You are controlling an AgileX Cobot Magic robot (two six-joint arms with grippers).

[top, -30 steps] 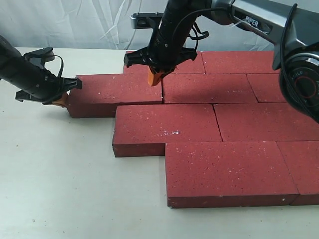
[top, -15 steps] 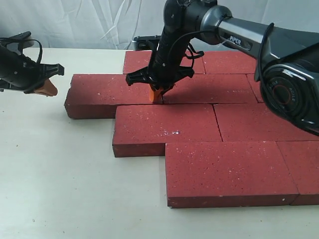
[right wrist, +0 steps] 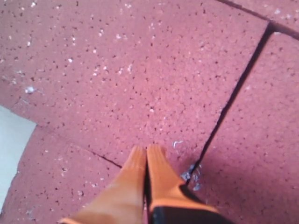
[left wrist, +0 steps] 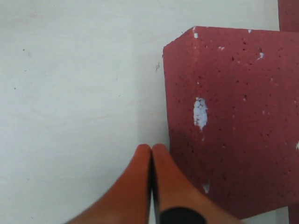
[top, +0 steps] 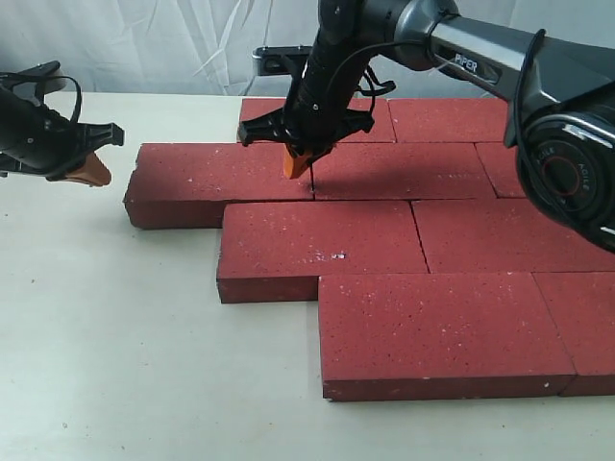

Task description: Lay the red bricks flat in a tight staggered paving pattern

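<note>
Bricks fill the right half of the pale desk (top: pixel 125 365). The red bricks (top: pixel 423 245) lie flat in four staggered rows, each row offset from the next, with thin dark seams between neighbours. The near row and the two rows behind it run off the right edge of the exterior view. The leftmost brick (top: pixel 216 178), in the second row from the far side, juts further left than any other, and its right end meets its neighbour (top: pixel 404 171) at a narrow seam (top: pixel 313 184).

The right arm (top: pixel 461 48) reaches in from the far right and points down over that seam. The right jaws are closed on nothing. Their orange fingertips (top: pixel 298 165) are pressed together and seem to hang just above the leftmost brick's right end, with a small shadow on the brick under them. The right wrist view shows the same fingertips (right wrist: pixel 147 161) shut over the speckled red surface, just beside the seam (right wrist: pixel 233 93), where a few pale crumbs lie.

The left jaws are also closed and empty. Their orange fingertips (top: pixel 91 171) hover over bare desk, left of the leftmost brick and apart from it. In the left wrist view those fingertips (left wrist: pixel 152 161) sit together just off that brick's end (left wrist: pixel 224 121), which has a white chip and a knocked-off corner.
</note>
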